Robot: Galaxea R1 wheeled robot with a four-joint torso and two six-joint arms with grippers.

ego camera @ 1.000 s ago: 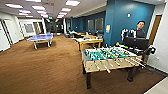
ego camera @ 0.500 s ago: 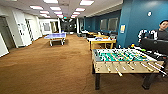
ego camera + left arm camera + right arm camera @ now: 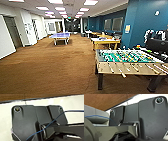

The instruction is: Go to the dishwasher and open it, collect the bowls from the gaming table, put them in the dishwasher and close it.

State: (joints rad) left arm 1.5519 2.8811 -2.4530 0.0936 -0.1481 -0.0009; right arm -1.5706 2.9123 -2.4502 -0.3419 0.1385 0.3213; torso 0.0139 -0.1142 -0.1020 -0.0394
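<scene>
Brown carpet (image 3: 50,70), foosball table (image 3: 125,60) nearby

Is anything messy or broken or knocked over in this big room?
Nothing stands out. The foosball table stands level on the brown carpet, the yellow-legged table behind it looks upright, and so does the blue ping-pong table farther back. No spill or fallen thing shows on the floor, though far-off things are too blurry to judge.

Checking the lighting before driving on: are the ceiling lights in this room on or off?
On. The ceiling panels glow bright white in rows down the room, and the brown carpet is evenly lit.
</scene>
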